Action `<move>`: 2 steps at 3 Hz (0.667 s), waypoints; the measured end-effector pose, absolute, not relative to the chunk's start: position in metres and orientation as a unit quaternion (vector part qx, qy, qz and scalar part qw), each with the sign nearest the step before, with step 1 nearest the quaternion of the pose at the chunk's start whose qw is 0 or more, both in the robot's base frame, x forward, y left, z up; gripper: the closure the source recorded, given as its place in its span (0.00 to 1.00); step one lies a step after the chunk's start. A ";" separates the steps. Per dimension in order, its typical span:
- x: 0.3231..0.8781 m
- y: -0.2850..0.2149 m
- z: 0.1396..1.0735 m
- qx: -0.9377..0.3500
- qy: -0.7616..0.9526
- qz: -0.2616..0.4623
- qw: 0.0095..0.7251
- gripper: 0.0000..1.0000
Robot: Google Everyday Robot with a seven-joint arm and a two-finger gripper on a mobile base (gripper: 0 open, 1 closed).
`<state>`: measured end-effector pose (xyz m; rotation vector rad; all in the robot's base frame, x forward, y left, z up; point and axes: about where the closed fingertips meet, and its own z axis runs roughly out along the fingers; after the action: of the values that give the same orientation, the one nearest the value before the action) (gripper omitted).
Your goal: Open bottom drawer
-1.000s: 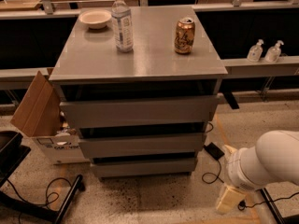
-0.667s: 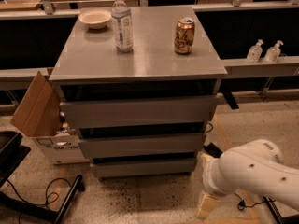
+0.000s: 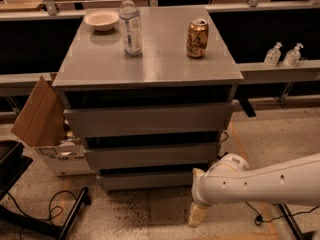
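The bottom drawer (image 3: 150, 180) is the lowest, smallest grey front of the three on the grey cabinet (image 3: 150, 59), and it sits closed just above the floor. The mid drawer (image 3: 152, 155) and top drawer (image 3: 149, 119) are above it. My white arm (image 3: 265, 181) reaches in from the right. My gripper (image 3: 198, 215) hangs down with a cream-coloured tip, just in front of and below the right end of the bottom drawer, near the floor.
On the cabinet top stand a water bottle (image 3: 131, 24), a white bowl (image 3: 101, 20) and a drink can (image 3: 197, 38). An open cardboard box (image 3: 42, 116) stands to the left. A black chair base (image 3: 45, 219) and cables lie on the floor. Two pump bottles (image 3: 283, 54) stand on the right ledge.
My arm has swung left and stretched out, bringing the gripper from the far right floor area to just in front of the bottom drawer's right end.
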<state>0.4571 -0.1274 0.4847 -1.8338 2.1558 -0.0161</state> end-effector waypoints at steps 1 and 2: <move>0.483 -0.123 0.431 -0.655 0.742 -0.010 0.144 0.00; 0.483 -0.123 0.431 -0.654 0.742 -0.010 0.144 0.00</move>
<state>0.4827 -0.1233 0.4308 -1.8854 2.1393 -0.0290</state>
